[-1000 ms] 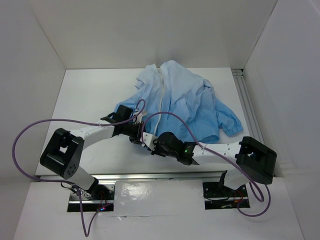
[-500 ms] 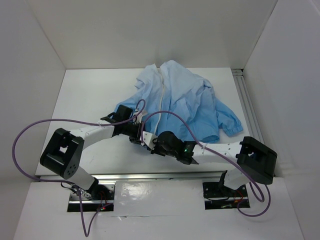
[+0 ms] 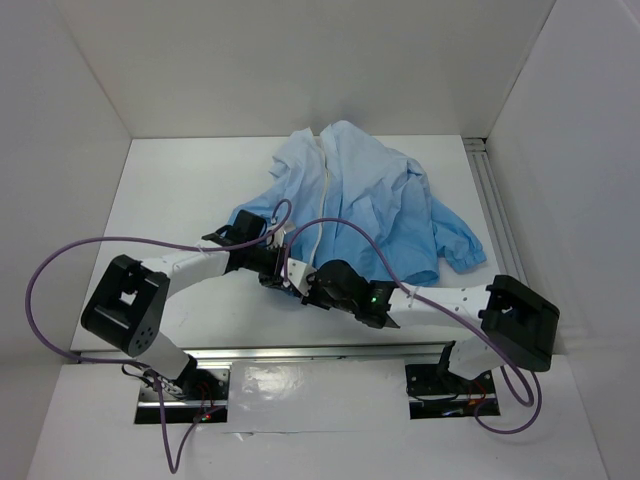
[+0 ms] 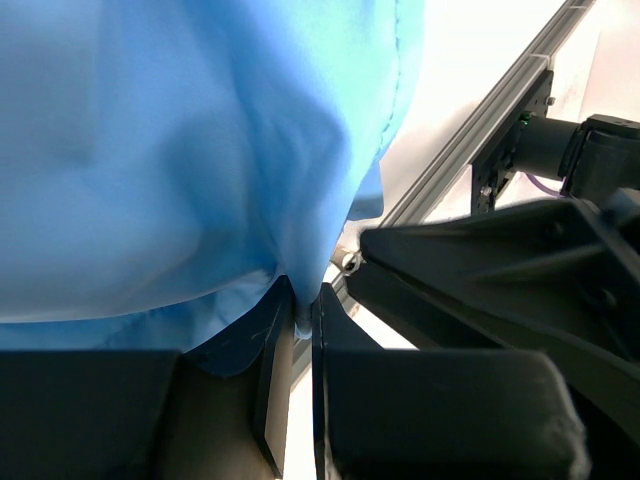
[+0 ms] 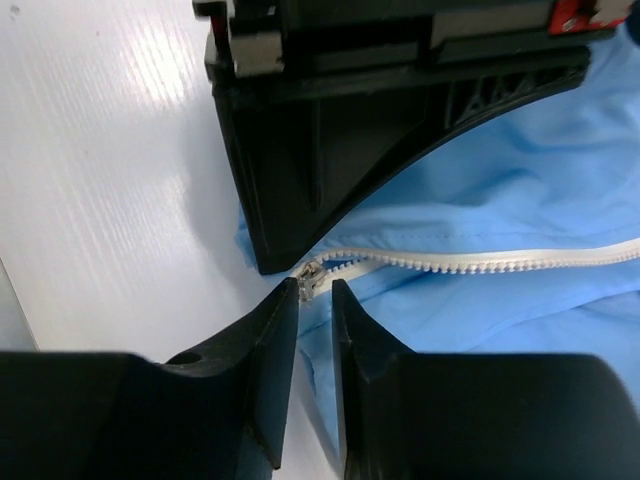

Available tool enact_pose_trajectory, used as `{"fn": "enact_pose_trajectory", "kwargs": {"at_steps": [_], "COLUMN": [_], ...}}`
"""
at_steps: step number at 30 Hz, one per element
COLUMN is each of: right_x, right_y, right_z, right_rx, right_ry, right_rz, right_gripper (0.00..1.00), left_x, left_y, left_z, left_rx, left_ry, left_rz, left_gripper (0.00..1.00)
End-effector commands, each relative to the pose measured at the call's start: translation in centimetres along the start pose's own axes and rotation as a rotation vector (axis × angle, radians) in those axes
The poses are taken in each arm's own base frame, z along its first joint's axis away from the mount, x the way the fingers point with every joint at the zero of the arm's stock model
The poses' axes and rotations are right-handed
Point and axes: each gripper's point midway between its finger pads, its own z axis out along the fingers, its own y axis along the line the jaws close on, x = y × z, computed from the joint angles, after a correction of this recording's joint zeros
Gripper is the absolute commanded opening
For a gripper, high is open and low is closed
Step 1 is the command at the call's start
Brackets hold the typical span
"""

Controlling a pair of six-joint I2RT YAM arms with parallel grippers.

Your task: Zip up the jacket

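The light-blue jacket (image 3: 375, 205) lies crumpled at the back middle of the table, its pale zipper strip (image 3: 324, 185) running toward me. My left gripper (image 3: 274, 262) is at the jacket's near hem. In the left wrist view it (image 4: 302, 303) is shut on a fold of the blue fabric (image 4: 180, 150). My right gripper (image 3: 298, 284) is right beside it. In the right wrist view its jaws (image 5: 315, 292) stand narrowly apart, with the metal zipper slider (image 5: 311, 277) at their tips and the white zipper teeth (image 5: 480, 262) running right.
The left gripper's black body (image 5: 320, 130) sits just beyond the slider. An aluminium rail (image 3: 495, 205) runs along the table's right edge and another (image 3: 300, 353) along the near edge. Purple cables (image 3: 60, 262) loop over the left side. White walls enclose the table.
The right arm has shifted slightly right, away from the left gripper. The left arm and the jacket have not visibly moved.
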Motion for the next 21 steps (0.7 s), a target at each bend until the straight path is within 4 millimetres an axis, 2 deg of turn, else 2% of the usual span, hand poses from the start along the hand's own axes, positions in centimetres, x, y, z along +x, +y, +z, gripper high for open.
{"fn": "enact_pose_trajectory", "kwargs": {"at_steps": [1, 5, 13, 21], "right_x": [-3.4, -3.4, -3.4, -2.2], "right_y": [-1.3, -1.3, -1.0, -0.3], "right_z": [-0.7, -0.7, -0.4, 0.2], "right_rx": [0.041, 0.041, 0.020, -0.002], "right_ry": [-0.081, -0.081, -0.077, -0.045], "right_rz": [0.021, 0.021, 0.019, 0.003], "right_gripper": [0.26, 0.11, 0.13, 0.13], "left_x": [0.3, 0.3, 0.3, 0.3], "left_y": [-0.6, -0.6, -0.6, -0.8], "left_z": [0.0, 0.0, 0.0, -0.1], "left_rx": [0.033, 0.033, 0.033, 0.035], "left_ry": [0.034, 0.034, 0.034, 0.028], "left_rz": [0.018, 0.018, 0.018, 0.025], "left_gripper": [0.00, 0.00, 0.00, 0.00]}}
